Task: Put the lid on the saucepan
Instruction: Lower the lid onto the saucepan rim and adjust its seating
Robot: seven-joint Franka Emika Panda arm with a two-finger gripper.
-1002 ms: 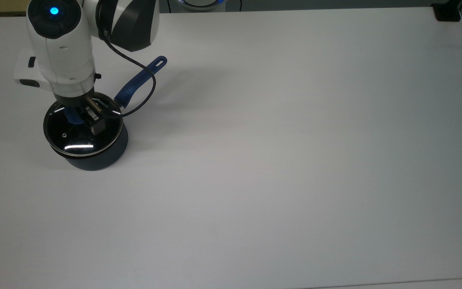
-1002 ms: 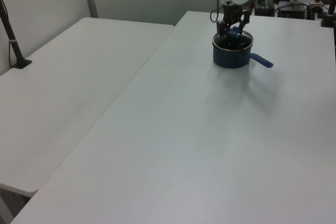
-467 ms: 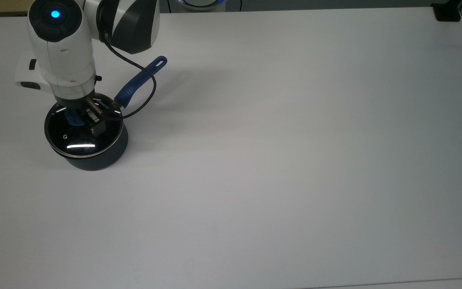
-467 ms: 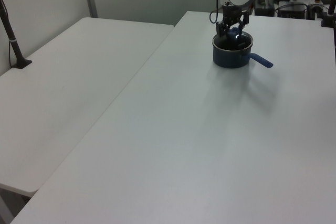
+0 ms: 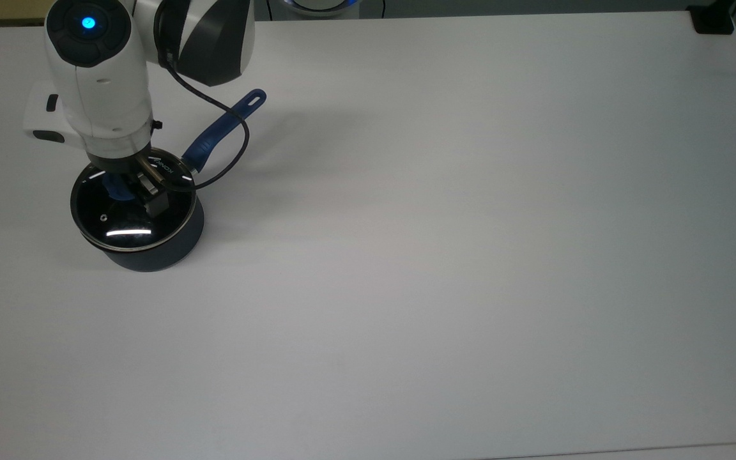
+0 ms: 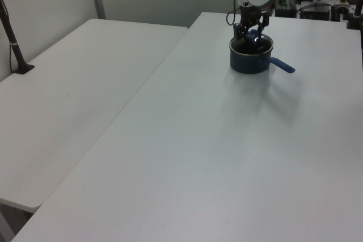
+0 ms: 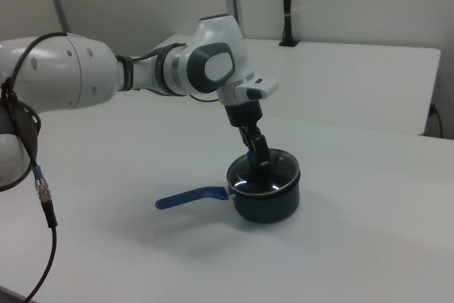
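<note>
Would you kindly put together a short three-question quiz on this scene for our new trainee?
1. True or false: the lid sits on the saucepan.
2. In the top view, toward which corner does the saucepan's handle point? A) upper right B) lower left C) lower right
3. Fill in: the gripper is at the lid's blue ____.

Key: 1 true; 2 A; 3 knob.
</note>
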